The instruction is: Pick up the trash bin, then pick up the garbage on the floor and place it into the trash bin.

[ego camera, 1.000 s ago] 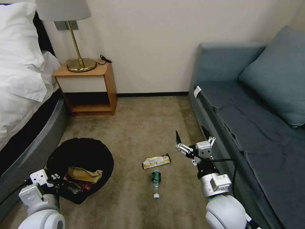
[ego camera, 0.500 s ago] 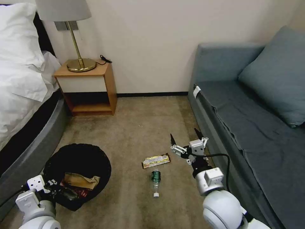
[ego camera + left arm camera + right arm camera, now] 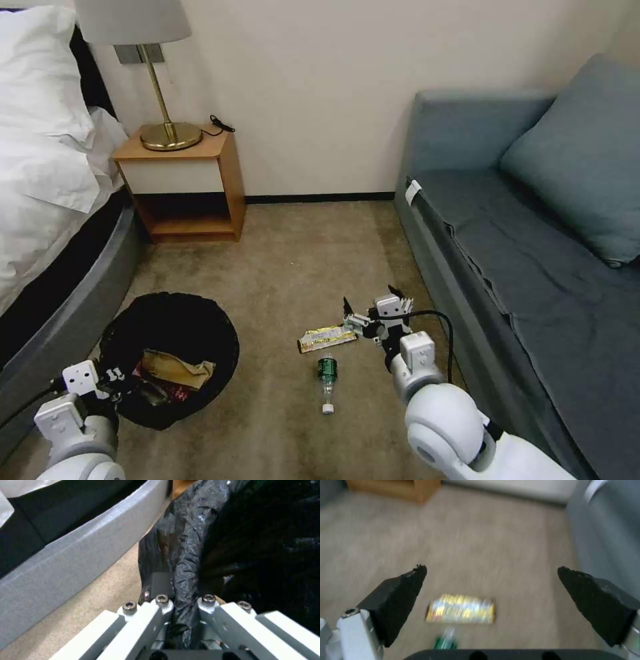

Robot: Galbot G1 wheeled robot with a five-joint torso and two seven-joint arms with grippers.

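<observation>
The trash bin [image 3: 200, 320], lined with a crinkled black bag, hangs at the lower left beside the bed. My left gripper [image 3: 119, 381] is shut on its near rim, and the left wrist view shows the fingers [image 3: 162, 602] pinching the black bag [image 3: 186, 555]. Inside the bin lie a brown paper bag [image 3: 175, 365] and a red carton [image 3: 175, 390]. On the carpet lie a gold-and-black snack wrapper [image 3: 327, 338] [image 3: 461, 608] and a small green-labelled bottle [image 3: 327, 373] [image 3: 445, 641]. My right gripper [image 3: 370, 299] [image 3: 490, 568] is open just above and right of the wrapper.
A grey sofa [image 3: 507, 267] runs along the right, close to my right arm. The bed's grey frame [image 3: 73, 313] borders the bin on the left. A wooden nightstand [image 3: 187, 187] with a brass lamp [image 3: 160, 127] stands at the back wall. Bare carpet lies between.
My right gripper has come down and to the left, from beside the sofa to just over the wrapper's right end, staying open. The bin dipped slightly, then returned, in my left gripper.
</observation>
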